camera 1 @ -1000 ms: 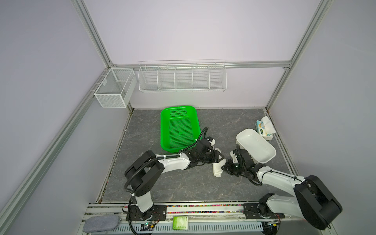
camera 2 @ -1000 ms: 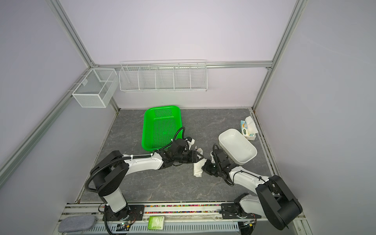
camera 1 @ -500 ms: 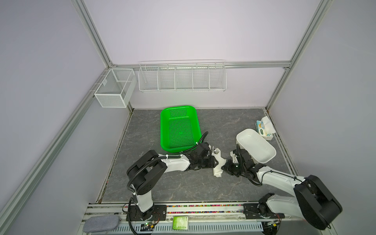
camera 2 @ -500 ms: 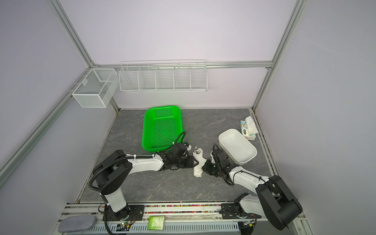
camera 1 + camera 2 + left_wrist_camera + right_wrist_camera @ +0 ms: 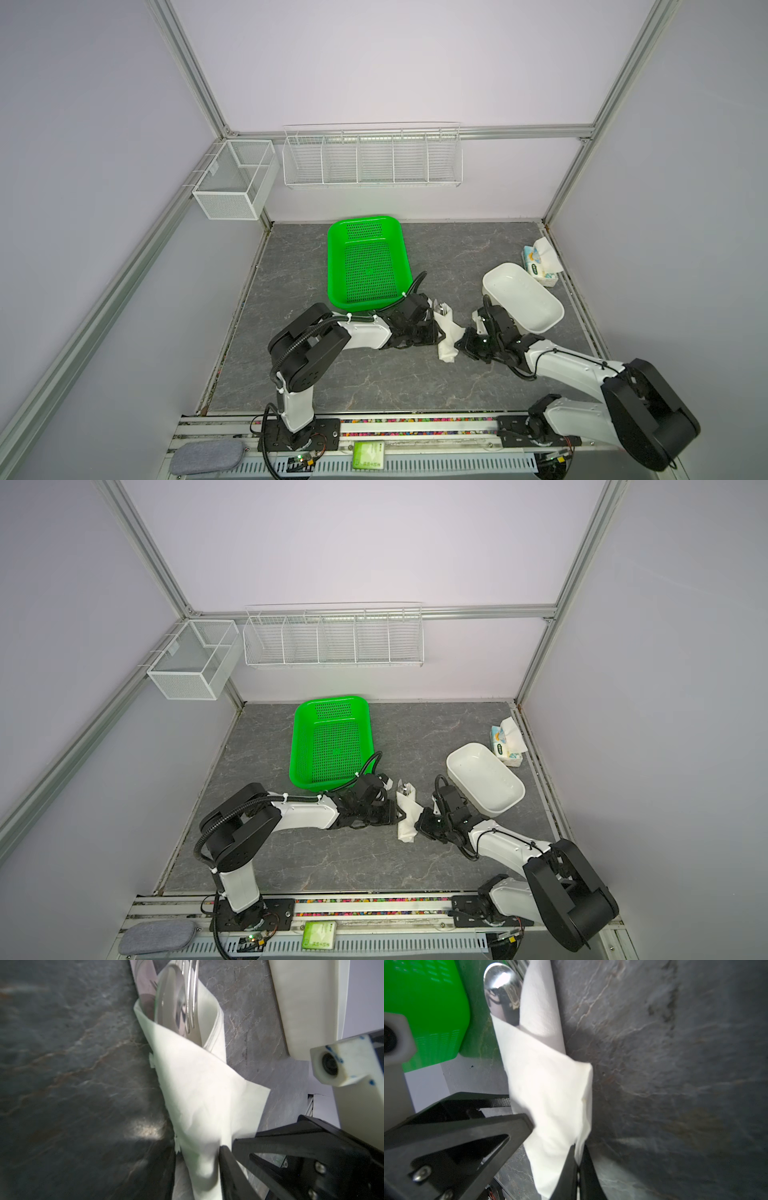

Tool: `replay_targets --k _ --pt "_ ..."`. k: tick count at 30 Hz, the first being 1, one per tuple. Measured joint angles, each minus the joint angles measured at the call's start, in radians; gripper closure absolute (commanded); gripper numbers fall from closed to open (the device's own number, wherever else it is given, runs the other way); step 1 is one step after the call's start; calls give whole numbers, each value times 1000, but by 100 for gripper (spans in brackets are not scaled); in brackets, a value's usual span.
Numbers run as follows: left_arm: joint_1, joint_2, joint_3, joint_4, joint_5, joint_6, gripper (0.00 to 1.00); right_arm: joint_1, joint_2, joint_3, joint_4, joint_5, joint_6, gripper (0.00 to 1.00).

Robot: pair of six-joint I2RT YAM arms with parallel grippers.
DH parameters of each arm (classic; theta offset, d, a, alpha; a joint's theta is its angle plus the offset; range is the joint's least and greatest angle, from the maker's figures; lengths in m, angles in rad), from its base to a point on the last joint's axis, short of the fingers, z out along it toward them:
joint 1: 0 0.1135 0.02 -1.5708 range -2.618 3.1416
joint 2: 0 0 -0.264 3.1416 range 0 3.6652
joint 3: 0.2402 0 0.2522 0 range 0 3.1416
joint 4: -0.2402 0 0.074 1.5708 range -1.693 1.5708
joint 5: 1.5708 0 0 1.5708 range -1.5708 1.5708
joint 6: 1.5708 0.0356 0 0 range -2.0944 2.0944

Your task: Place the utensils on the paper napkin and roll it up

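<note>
Pale walls (image 5: 415,62) enclosed a grey marbled table (image 5: 374,382). The rolled paper napkin (image 5: 448,338) lay between both grippers, long axis front-to-back, the utensils (image 5: 443,308) pointing rearward beyond the fingers. The right gripper (image 5: 578,1157) pinched its flap tight; the left gripper (image 5: 199,1155) straddled it part-open, grip unclear.

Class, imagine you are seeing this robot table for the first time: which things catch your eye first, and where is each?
The bright green basket stands out in the back half of the dark table, left of centre. By its near right corner, between the two arms, lies the white paper napkin rolled around the utensils, their shiny heads poking out at the far end. The right gripper pinches its edge.
</note>
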Motion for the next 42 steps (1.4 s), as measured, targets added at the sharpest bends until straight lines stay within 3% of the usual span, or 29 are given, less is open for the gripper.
replay_targets --k 4,11,18,25,27,42 --pt "1 15 7 11 11 0 74 0 0 0 -3 0 -3 92" --pt "4 25 10 11 15 -6 80 -10 -12 0 -3 -10 -4 87" --pt "5 26 10 7 16 -2 81 -48 -42 0 24 -48 2 71" --pt "5 26 10 6 16 5 82 -79 -40 0 39 -52 12 65" --pt "5 26 10 6 16 5 82 -81 -34 0 41 -50 20 59" --pt "6 27 10 6 17 8 83 -88 21 -22 110 -86 55 57"
